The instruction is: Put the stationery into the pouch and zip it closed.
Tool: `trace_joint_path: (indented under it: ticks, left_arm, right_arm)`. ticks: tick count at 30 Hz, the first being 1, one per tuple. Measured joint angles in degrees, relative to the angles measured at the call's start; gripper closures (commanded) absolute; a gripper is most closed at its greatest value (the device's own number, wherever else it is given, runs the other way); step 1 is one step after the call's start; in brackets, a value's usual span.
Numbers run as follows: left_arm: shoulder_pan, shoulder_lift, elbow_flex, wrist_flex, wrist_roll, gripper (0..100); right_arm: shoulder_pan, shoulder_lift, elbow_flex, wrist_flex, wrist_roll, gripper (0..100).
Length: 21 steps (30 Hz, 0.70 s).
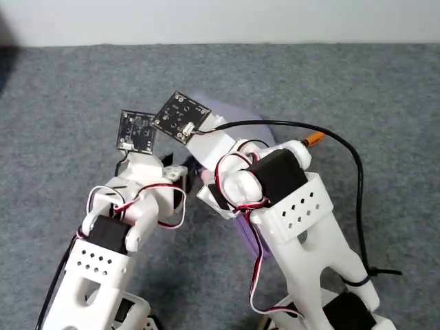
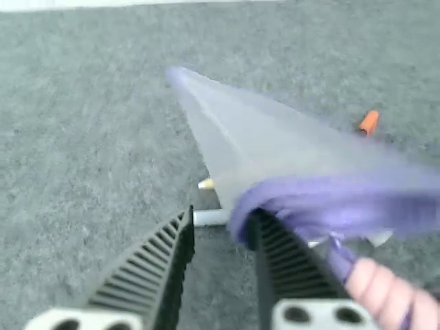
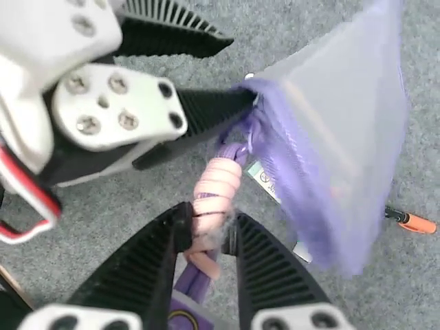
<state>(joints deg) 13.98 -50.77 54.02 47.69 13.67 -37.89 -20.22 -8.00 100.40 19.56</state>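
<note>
In the high view the left arm (image 1: 113, 230) and the right arm (image 1: 295, 206) lean in together over the middle of the grey table (image 1: 62, 103). Their wrists meet above the translucent purple pouch (image 1: 237, 115), which is largely covered by them. An orange-tipped pen (image 1: 314, 139) pokes out just past the right arm's wrist, and a black cable (image 1: 347, 155) loops over that arm. In the left wrist view the left gripper (image 2: 221, 225) has its jaws apart, with bare table showing in the gap. The pouch's purple zip edge (image 2: 323, 199) drapes against one of its fingers (image 2: 285, 265). The pouch (image 2: 268, 144) is lifted at this end and tapers away to a corner farther out on the table. A white pen (image 2: 210, 218) lies beneath it by the fingertips, the orange-tipped pen (image 2: 368, 122) rests on the table beyond the pouch, and the pink coiled pull (image 2: 385, 297) hangs off the zip edge. In the right wrist view the right gripper (image 3: 208, 220) is clamped on the pink coiled pull (image 3: 214, 189), which leads up to the corner of the pouch (image 3: 344, 137). The left gripper (image 3: 237, 69) sits close by with its fingers spread, one of them touching that same corner. The orange-tipped pen (image 3: 412, 222) lies on the table at the pouch's far side.
</note>
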Motion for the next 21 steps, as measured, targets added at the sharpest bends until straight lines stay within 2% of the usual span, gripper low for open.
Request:
trace_joint_path:
  ticks: [2, 10, 16, 21]
  left_arm:
    - [-0.53, 0.35, 0.00, -0.18, 0.00, 99]
    - [-0.70, 0.35, 0.00, 0.00, 0.00, 99]
    - [-0.70, 0.18, 0.00, 5.01, 0.00, 99]
    - [-1.05, 0.26, -0.09, 9.05, 0.00, 99]
  right_arm:
    - [-0.09, 0.00, 0.00, 0.00, 0.00, 99.1]
    - [-0.88, 0.00, -0.18, 0.00, 0.00, 99.1]
    - [-0.70, -1.41, -0.09, 0.00, 0.00, 99.1]
    - [3.34, -3.08, -0.09, 0.00, 2.20, 99.1]
